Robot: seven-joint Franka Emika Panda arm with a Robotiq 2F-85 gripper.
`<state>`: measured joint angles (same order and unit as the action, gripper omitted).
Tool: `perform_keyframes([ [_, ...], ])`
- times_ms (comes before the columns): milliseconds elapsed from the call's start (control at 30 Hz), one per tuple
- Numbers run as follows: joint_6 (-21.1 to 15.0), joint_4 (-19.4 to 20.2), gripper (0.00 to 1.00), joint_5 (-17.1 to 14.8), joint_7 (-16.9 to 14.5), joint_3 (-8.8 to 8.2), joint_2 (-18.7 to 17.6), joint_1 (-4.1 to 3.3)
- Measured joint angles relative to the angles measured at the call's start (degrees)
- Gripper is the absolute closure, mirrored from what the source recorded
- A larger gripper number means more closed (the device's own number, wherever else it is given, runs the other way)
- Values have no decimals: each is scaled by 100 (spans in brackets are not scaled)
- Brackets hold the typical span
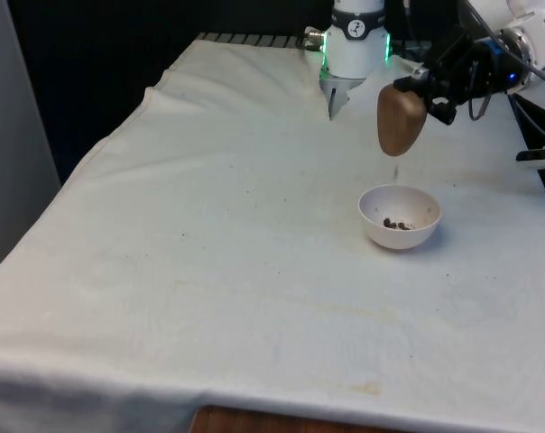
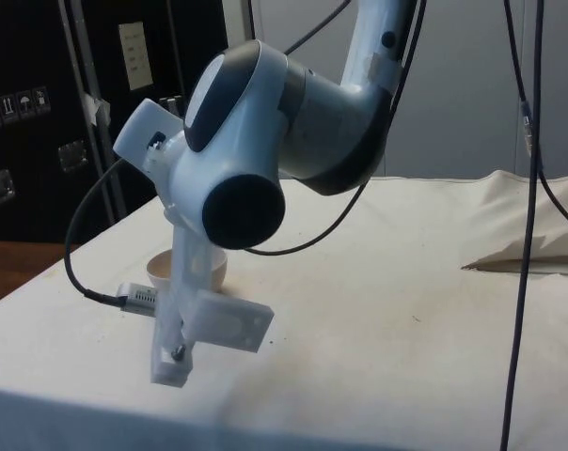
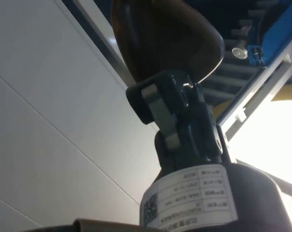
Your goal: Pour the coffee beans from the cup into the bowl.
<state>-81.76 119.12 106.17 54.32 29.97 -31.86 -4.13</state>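
The gripper (image 1: 428,97) is closed on the brown cup (image 1: 400,119), holding it in the air above the white bowl (image 1: 400,216) towards the front view's right. From the front, the black fingers clamp the cup at its upper end, and the cup hangs upside down or nearly so, its narrower rounded end lowest and pointing at the bowl. The cup is clear of the bowl, with open space between the cup's lowest part and the bowl's rim. A small dark speck, seemingly a falling bean, shows in that gap just under the cup. The bowl stands upright on the white cloth (image 1: 209,253) of the table, and a small heap of dark coffee beans (image 1: 398,223) lies at its bottom. In the wrist view the brown cup (image 3: 160,38) sits pinched against a dark finger (image 3: 158,104), the grip tight on its wall; whether any beans are left inside the cup cannot be told. In the side view the arm's white joint hides the gripper, and part of the pale bowl (image 2: 212,270) peeps out behind the arm, resting on the cloth.
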Motion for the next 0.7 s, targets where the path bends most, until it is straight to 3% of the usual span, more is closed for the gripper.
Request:
perform_keyframes([
  [700,539,0,100,286,-17,183,-126,-17],
])
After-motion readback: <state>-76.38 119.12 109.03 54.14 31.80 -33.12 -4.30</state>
